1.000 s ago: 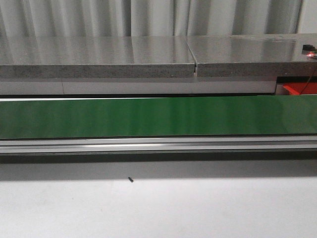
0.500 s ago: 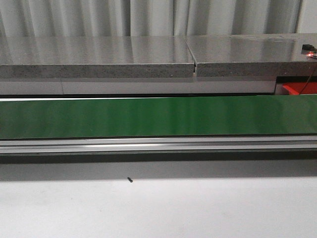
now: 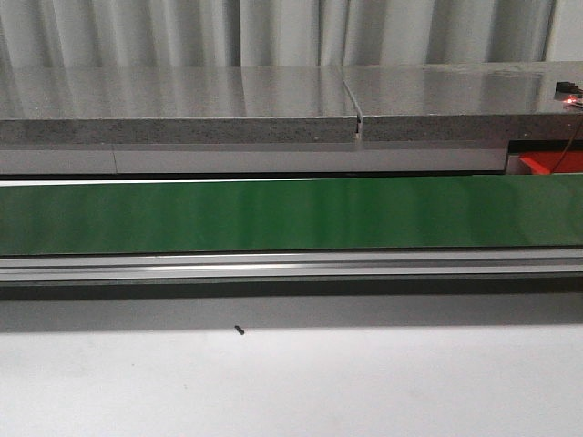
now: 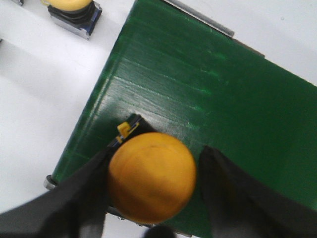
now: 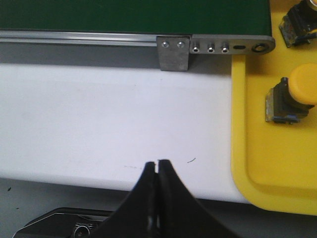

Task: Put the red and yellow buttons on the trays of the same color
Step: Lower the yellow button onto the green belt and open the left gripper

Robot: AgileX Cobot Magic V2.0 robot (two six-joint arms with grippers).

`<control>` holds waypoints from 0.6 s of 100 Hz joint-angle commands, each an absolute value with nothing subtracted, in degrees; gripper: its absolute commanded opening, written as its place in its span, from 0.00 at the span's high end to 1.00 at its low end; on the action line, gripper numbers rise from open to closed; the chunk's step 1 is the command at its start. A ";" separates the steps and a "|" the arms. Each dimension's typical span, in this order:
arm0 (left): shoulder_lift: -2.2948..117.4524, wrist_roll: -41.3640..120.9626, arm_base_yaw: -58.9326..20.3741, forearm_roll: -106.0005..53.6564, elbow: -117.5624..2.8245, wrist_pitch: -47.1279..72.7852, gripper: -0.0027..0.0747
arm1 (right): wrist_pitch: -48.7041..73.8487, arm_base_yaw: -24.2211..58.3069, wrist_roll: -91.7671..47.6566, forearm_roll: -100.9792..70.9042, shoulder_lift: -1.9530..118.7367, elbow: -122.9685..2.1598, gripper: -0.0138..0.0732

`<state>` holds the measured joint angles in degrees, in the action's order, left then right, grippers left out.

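**Yellow button between the left fingers at the belt's end**

Yellow and domed, the button fills the space between the 2 dark fingers of the left gripper, which flank it at 9 and 3 o'clock. The cap hides the contact, so I cannot tell whether the jaws grip it or only bracket it. Its dark base peeks out at 11 o'clock, over the corner of the green conveyor belt, so it seems to be handled at the belt, either fed on or taken off.

Beyond that corner, at 11 o'clock, a second yellow button sits on the white table, well apart, likely stock awaiting its turn.

The right gripper has its fingertips pressed together with nothing between them, hovering over bare table; I judge it idle until something arrives. At its 2 o'clock lies the yellow tray, set beside the belt's metal end bracket, presumably to shorten the carry. Other yellow buttons stand upright in it, matched to colour.

The front view shows a bare belt and, behind it at the right edge, what looks like a red tray; no red button is identifiable.
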<state>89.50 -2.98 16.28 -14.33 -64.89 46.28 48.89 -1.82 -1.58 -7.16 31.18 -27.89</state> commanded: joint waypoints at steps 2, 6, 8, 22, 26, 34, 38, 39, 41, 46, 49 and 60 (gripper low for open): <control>87.34 -3.14 15.93 -16.02 -67.23 44.60 0.26 | 46.27 -1.76 -2.04 -7.13 31.25 -29.90 0.95; 86.92 -3.00 15.93 -16.12 -67.54 44.34 0.22 | 46.27 -1.76 -2.04 -7.13 31.25 -29.90 0.95; 86.60 -3.00 15.93 -16.33 -67.64 44.00 0.21 | 46.27 -1.76 -2.04 -7.13 31.25 -29.90 0.95; 83.42 -3.00 15.93 -17.69 -68.96 43.47 0.21 | 46.27 -1.76 -2.04 -7.13 31.25 -29.90 0.95; 82.73 -3.42 16.17 -17.53 -69.61 43.47 0.21 | 46.27 -1.76 -2.04 -7.13 31.25 -29.90 0.95; 81.84 -6.06 17.43 -17.28 -71.08 43.72 0.21 | 46.27 -1.76 -2.04 -7.13 31.25 -29.90 0.95; 81.84 -6.93 18.29 -17.28 -71.71 43.86 0.21 | 46.27 -1.76 -2.04 -7.13 31.25 -29.90 0.95; 81.97 -7.12 18.47 -17.28 -71.83 44.03 0.21 | 46.27 -1.76 -2.04 -7.13 31.25 -29.90 0.95; 82.14 -7.82 19.04 -17.28 -72.16 44.38 0.21 | 46.27 -1.76 -2.04 -7.13 31.25 -29.90 0.95; 83.05 -9.01 20.64 -17.28 -72.96 45.37 0.21 | 46.27 -1.76 -2.04 -7.13 31.25 -29.90 0.95; 83.67 -9.90 21.89 -17.28 -73.47 46.06 0.21 | 46.27 -1.76 -2.04 -7.13 31.25 -29.90 0.95; 87.61 -10.58 24.86 -17.51 -76.83 50.72 0.21 | 46.27 -1.76 -2.04 -7.13 31.25 -29.90 0.95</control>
